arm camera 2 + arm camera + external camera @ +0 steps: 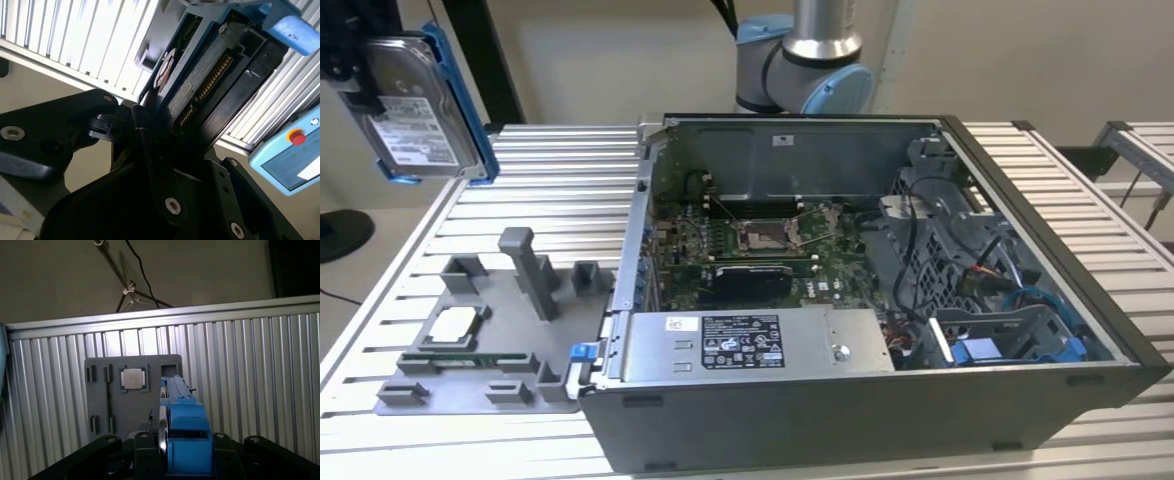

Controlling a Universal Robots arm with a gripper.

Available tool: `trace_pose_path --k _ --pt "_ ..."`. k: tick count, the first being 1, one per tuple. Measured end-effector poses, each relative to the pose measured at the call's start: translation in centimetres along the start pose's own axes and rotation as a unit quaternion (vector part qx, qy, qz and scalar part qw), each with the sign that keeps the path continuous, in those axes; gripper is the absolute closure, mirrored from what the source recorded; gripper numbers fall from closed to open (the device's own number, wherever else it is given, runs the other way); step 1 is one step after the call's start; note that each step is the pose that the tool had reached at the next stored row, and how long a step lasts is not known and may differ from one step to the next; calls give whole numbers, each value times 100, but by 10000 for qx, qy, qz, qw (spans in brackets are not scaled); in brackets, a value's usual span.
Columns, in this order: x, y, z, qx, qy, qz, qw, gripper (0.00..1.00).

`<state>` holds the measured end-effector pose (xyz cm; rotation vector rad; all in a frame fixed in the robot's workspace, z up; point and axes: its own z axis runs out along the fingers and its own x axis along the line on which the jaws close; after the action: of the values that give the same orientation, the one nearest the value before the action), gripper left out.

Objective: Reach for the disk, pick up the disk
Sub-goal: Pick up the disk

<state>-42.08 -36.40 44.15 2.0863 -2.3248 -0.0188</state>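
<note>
The disk [420, 110], a silver-grey hard drive with a white label and a bright blue bracket, hangs high in the air at the exterior view's upper left, well above the slatted table. My black gripper [358, 80] is shut on it from the side. In the second wrist view the disk [200, 75] sits clamped between the black fingers [145, 130] of the gripper [185, 125]. In the first wrist view the disk [185, 425] shows edge-on, blue bracket uppermost, inside the gripper [182, 447], above the grey fixture plate.
An open computer case [881, 300] fills the table's middle and right. At the exterior view's left lies a grey fixture plate [494, 340] with posts, a small silver chip [133, 378] and a memory stick [467, 358]. A pendant with a red button [296, 136] lies off the table.
</note>
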Motion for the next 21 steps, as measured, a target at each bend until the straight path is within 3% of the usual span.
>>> trace_pose_path --k 21 --pt "2 8 -363 0 0 0 10000 100"
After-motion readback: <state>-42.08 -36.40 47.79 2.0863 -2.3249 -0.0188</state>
